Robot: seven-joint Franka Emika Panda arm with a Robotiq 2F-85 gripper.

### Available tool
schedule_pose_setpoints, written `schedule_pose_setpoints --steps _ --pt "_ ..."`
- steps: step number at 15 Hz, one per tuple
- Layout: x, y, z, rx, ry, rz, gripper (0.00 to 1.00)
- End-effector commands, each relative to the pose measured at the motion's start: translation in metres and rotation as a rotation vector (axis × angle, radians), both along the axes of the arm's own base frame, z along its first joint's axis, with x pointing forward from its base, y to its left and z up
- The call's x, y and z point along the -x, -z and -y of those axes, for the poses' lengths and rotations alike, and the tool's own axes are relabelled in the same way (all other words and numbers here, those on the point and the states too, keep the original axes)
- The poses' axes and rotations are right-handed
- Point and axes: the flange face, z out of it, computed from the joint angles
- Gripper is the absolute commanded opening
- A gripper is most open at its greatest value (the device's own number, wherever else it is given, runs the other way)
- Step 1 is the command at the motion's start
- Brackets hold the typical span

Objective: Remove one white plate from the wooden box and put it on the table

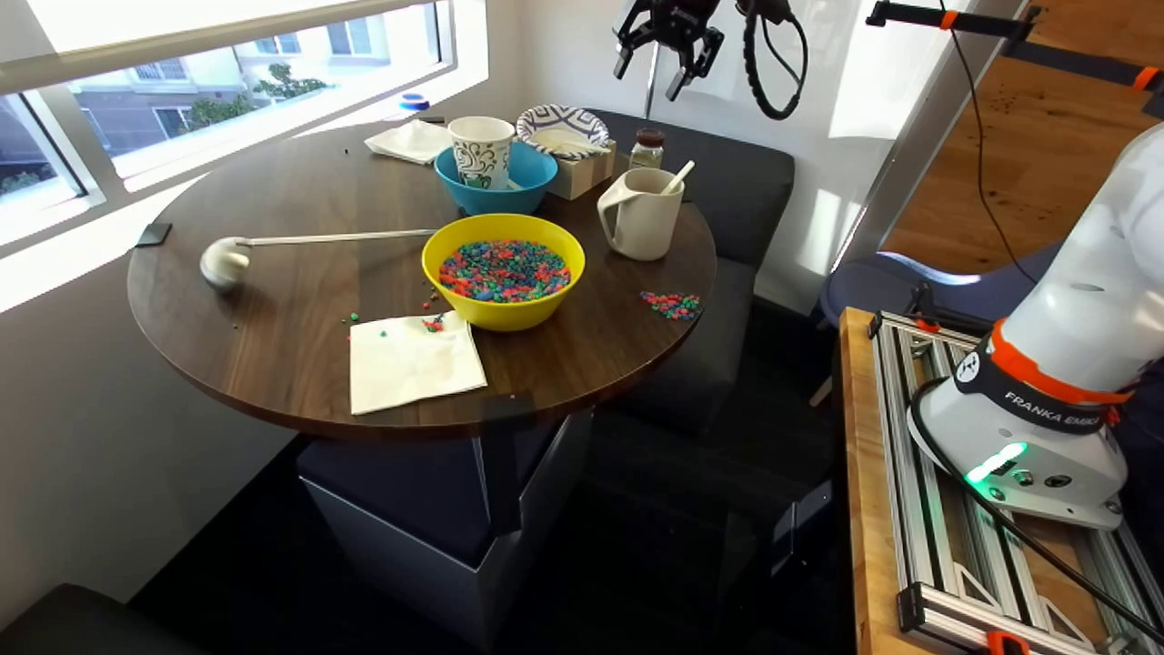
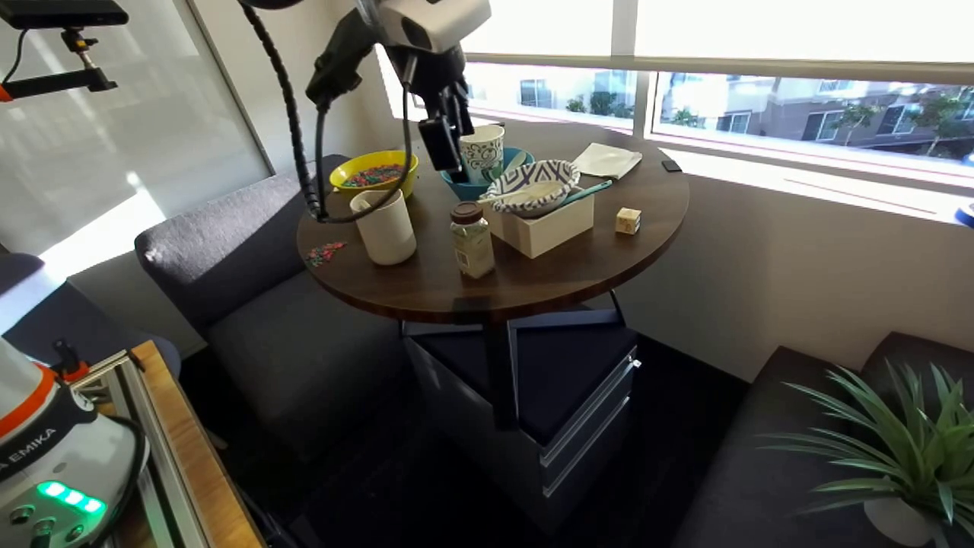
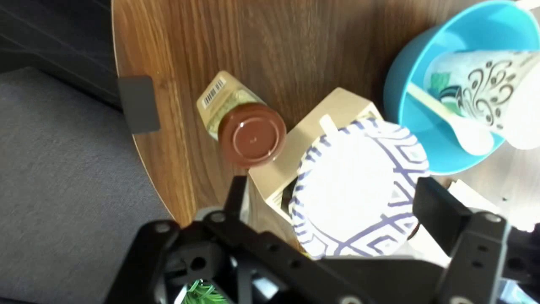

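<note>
The tool, spread wide, is hanging above the shallow, blue-hatched white paper plate resting on the pale oblong wooden box, so pinching the plate's rim (clear of the slim white handle) is looking safest.

Open air above white plate; jar and blue bowl close by; gap between box, cube.

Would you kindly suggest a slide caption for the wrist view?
Patterned white plate on the wooden box, framed by the open gripper; brown-capped jar nearby.
</note>
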Motion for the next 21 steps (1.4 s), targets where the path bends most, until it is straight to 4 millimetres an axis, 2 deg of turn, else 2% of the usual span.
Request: schedule_pose_setpoints --steps 1,4,5,7,9,13,16,17,18,21 --pt "-0.039 0.012 0.036 -0.100 0.052 0.049 1.00" --pt "-0.066 0.029 0.050 -0.091 0.102 0.026 1.00" --pt "-0.046 0.016 0.042 -0.075 0.078 0.053 1.00" --pt "-0.060 0.028 0.047 -0.070 0.089 0.037 1.00" --pt "-0.065 0.033 0.049 -0.068 0.091 0.031 1.00" --pt "-0.069 0.057 0.052 -0.263 -0.050 0.135 1.00" --pt "-0.068 0.078 0.070 -0.341 -0.136 0.117 1.00" --pt "-0.068 0.077 0.077 -0.348 -0.131 0.118 1.00" --pt "-0.061 0.072 0.065 -0.316 -0.112 0.105 1.00" --pt "-0.064 0.076 0.079 -0.324 -0.118 0.103 1.00"
